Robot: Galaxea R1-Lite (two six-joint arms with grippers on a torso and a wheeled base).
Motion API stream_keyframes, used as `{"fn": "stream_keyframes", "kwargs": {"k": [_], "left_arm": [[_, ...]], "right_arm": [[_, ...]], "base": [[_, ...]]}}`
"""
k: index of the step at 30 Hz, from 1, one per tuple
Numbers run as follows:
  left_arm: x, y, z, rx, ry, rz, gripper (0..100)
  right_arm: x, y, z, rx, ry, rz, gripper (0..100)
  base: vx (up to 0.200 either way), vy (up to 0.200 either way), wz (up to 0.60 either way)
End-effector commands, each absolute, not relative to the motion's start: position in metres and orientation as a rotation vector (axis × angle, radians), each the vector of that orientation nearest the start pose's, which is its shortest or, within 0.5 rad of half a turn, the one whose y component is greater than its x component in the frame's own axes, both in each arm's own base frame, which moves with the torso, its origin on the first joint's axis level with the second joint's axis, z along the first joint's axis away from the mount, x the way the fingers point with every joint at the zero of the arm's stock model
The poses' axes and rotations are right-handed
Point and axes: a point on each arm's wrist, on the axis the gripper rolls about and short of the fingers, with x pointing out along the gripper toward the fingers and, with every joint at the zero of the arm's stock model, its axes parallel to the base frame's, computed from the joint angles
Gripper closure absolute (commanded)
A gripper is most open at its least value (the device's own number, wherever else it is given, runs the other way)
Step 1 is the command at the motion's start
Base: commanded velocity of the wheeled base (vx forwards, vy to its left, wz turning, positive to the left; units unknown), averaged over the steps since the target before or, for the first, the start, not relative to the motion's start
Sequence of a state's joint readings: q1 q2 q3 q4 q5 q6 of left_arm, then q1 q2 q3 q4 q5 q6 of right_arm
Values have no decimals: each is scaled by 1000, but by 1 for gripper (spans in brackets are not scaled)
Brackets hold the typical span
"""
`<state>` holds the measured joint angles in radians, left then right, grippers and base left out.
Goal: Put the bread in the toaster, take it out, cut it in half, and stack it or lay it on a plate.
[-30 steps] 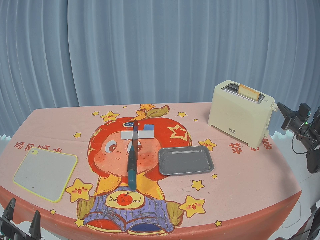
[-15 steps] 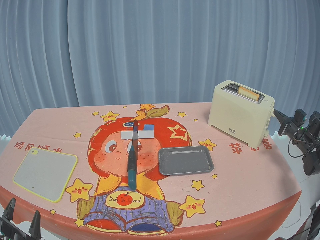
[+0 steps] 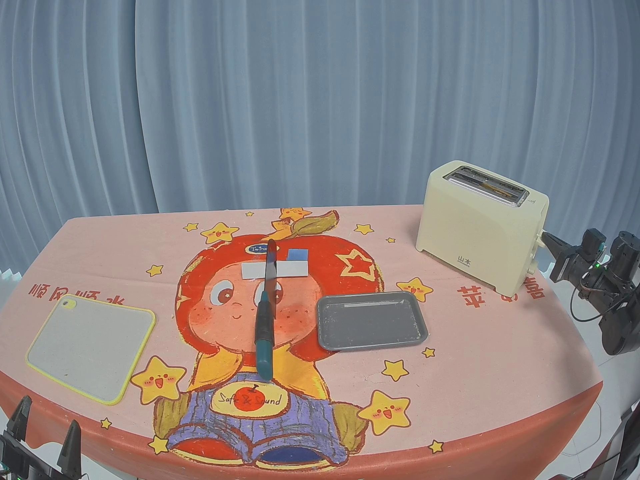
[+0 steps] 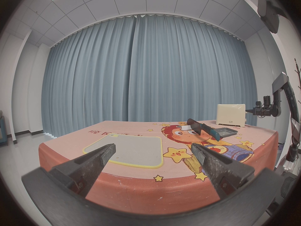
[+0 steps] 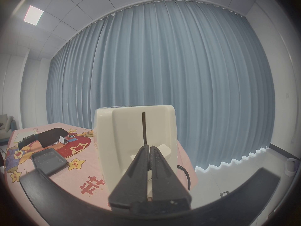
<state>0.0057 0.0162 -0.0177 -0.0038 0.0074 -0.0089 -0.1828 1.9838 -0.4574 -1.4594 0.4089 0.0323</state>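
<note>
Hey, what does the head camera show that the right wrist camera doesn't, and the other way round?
The head view adds the toaster's top slots with the bread sunk low inside, plus the left gripper by the table's front-left edge. The right wrist view adds the toaster's end face with its lever slot and the cord behind. Shared: the toaster, the grey tray, and the right gripper, shut at the lever end.

The toaster (image 3: 481,225) looks like smooth, faintly glossy cream plastic with a shiny metal top, the tray (image 3: 371,321) matt grey metal, the cutting board (image 3: 90,346) matt plastic, the tablecloth (image 3: 507,355) printed cloth, the curtain (image 3: 320,88) soft pleated cloth.
</note>
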Motion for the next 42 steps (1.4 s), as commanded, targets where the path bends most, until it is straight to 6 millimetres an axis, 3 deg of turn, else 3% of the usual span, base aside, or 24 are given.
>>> {"fn": "stream_keyframes", "kwargs": {"k": [1, 29, 42], "left_arm": [[-23, 0, 76, -9, -5, 14, 0], [-23, 0, 76, -9, -5, 14, 0], [-23, 0, 76, -9, -5, 14, 0]], "right_arm": [[302, -47, 91, 58, 87, 224, 100], [302, -47, 84, 52, 112, 224, 100], [294, -41, 110, 32, 28, 239, 100]], "base": [[0, 0, 0], [0, 0, 0], [0, 0, 0]]}}
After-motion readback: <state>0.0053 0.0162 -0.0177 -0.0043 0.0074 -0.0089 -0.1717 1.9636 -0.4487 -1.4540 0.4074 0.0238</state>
